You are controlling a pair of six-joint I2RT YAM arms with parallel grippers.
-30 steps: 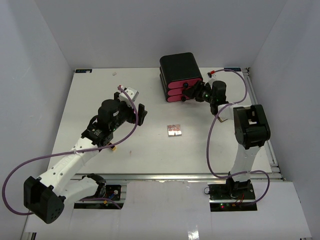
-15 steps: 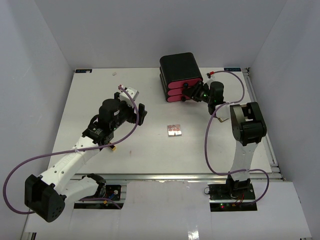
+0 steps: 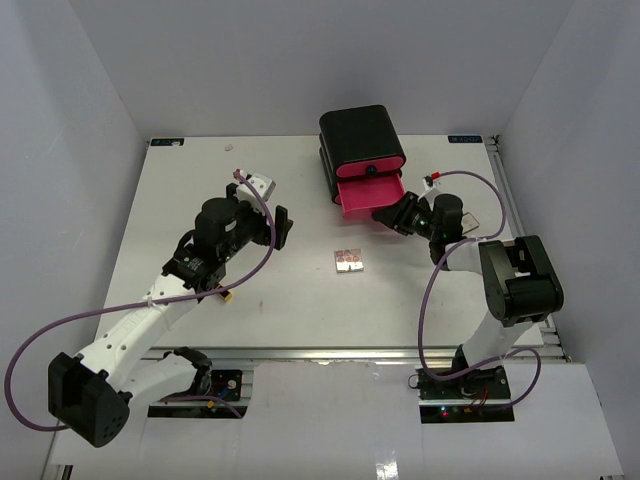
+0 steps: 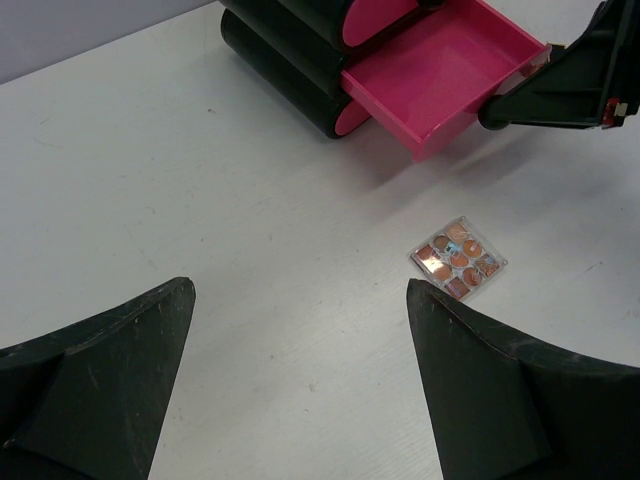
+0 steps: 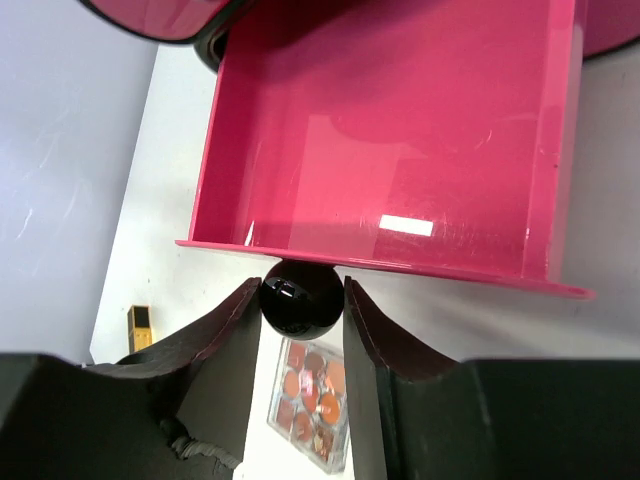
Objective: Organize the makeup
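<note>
- Pale grey walls (image 3: 300,60) are closing in a white desk (image 3: 200,190) on three sides, with the two arm bases sitting at its near edge.
- A black box (image 3: 358,130) is standing at the far side of the desk, right of centre, showing three pink drawer fronts stacked one above the other.
- The middle drawer (image 3: 368,195) is standing open, sticking out towards the near right, and its glossy pink floor is catching the light in the right wrist view.
- The right claw (image 5: 302,300) is pinching the round black knob (image 5: 298,290) on that drawer's front, with one finger pressing on each side of it.
- The right arm is bending low over the desk, and its purple cable (image 3: 425,300) is looping down to the base.
- The palette (image 3: 349,260) is lying flat on the desk, roughly midway between the two arms and on the near side of the open drawer, well apart from it.
- It is showing a clear square case with a grid of orange and brown pans, and nothing is touching it.
- The left claw (image 4: 300,290) is hovering wide open over bare desk left of the palette, with nothing between its dark fingers (image 4: 100,370).
- The left wrist camera is looking across at the palette, the open drawer and the tip of the right claw.
</note>
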